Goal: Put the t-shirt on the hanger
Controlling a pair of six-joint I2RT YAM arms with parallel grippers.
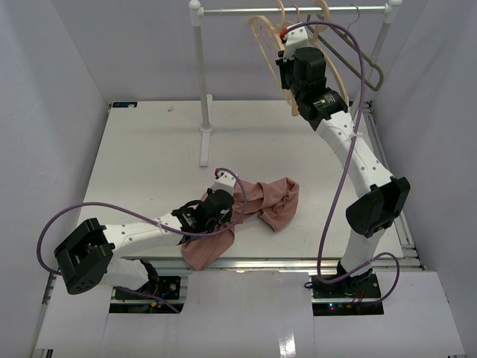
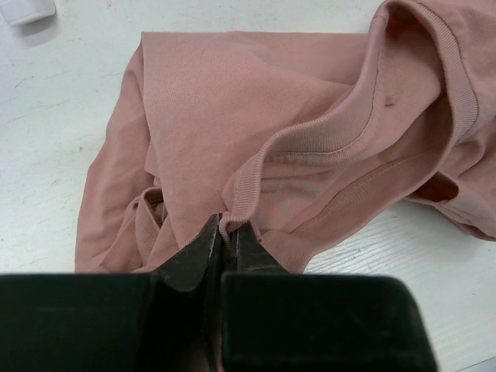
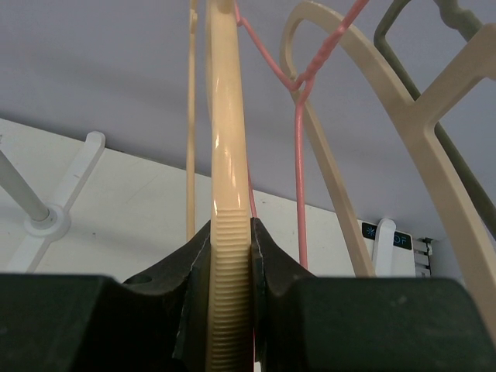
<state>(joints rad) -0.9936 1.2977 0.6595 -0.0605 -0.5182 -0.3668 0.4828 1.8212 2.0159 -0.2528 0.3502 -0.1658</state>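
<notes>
Pinching only the collar rib of the t-shirt (image 2: 232,101), the left hand (image 2: 227,229) could lose it on lifting, while the right hand (image 3: 230,236), clamping the hanger (image 3: 224,116), may snag the pink wire hanger (image 3: 300,194).

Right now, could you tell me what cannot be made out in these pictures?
- Right wrist view: the hanger hook, cut off by the top edge.
- Top view: whether that hook sits on the rail, too small and crowded by the cable.
- Left wrist view: the t-shirt sleeves and hem, buried in folds and cut by the right edge.
</notes>
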